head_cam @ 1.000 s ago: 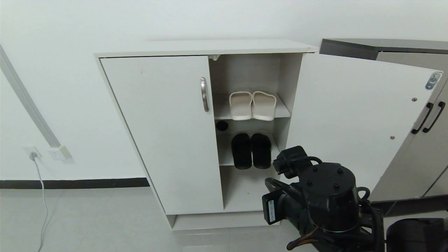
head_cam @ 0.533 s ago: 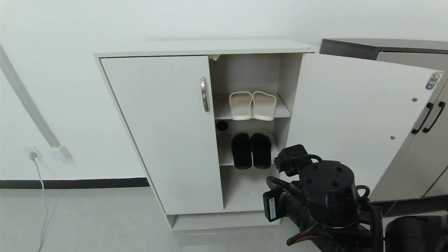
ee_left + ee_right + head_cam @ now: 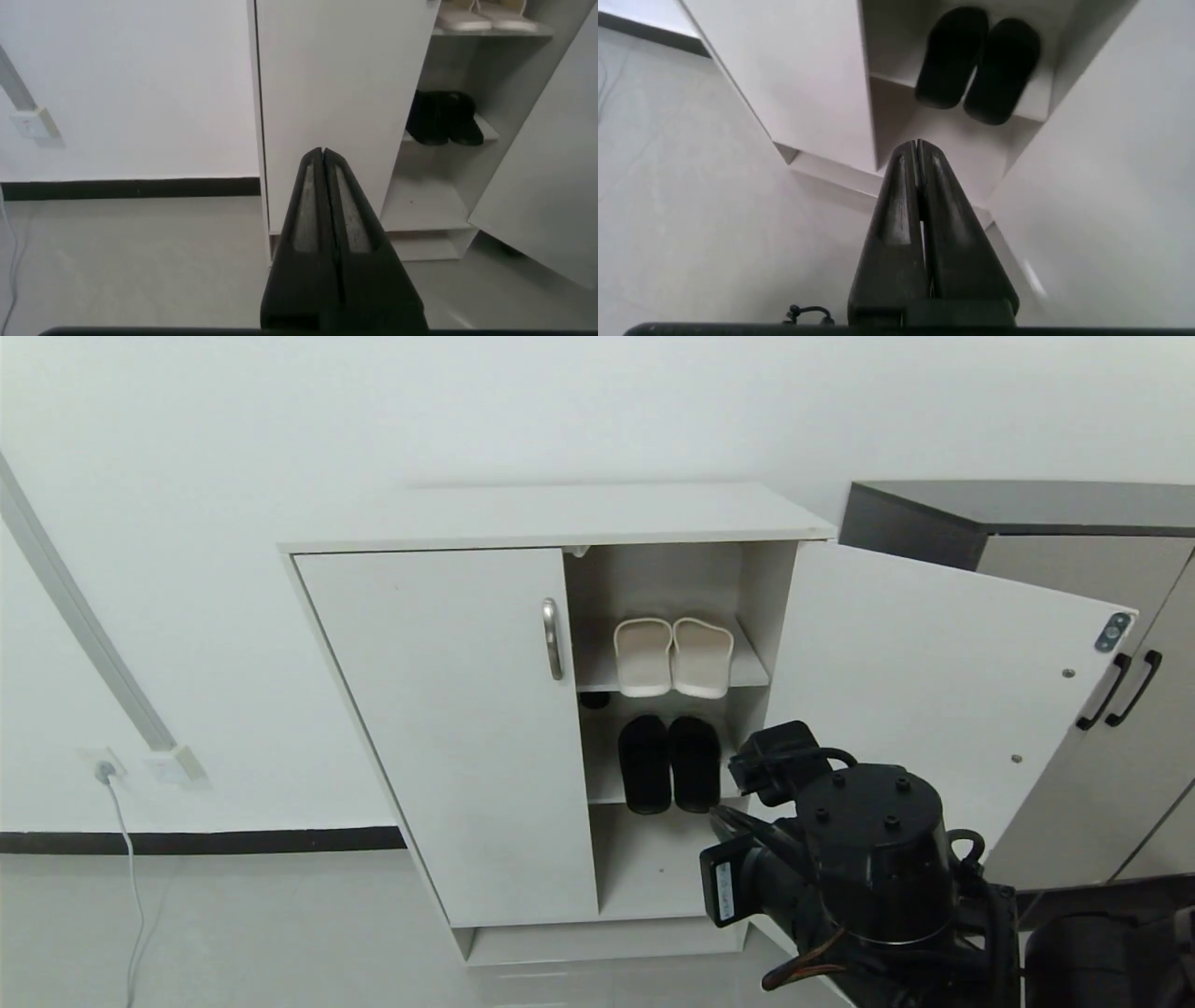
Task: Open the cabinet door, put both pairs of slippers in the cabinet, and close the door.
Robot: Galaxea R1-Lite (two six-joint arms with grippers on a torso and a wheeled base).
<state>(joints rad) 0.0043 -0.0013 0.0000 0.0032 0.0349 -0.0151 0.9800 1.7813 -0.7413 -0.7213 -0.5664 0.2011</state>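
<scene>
A white wooden two-door cabinet (image 3: 560, 513) stood with its right door (image 3: 915, 691) swung wide open and its left door (image 3: 448, 728), fitted with a silver bar handle (image 3: 553, 639), shut. Inside, a pair of beige rubber slippers (image 3: 672, 656) lay side by side on the upper shelf (image 3: 752, 672), and a pair of black rubber slippers (image 3: 668, 763) lay on the lower shelf (image 3: 599, 791) beneath. The left pincer (image 3: 323, 163) and the right pincer (image 3: 920, 154) were both closed and empty, held above the grey floor (image 3: 140, 261) on the near side of the cabinet, the right one close to the open compartment.
</scene>
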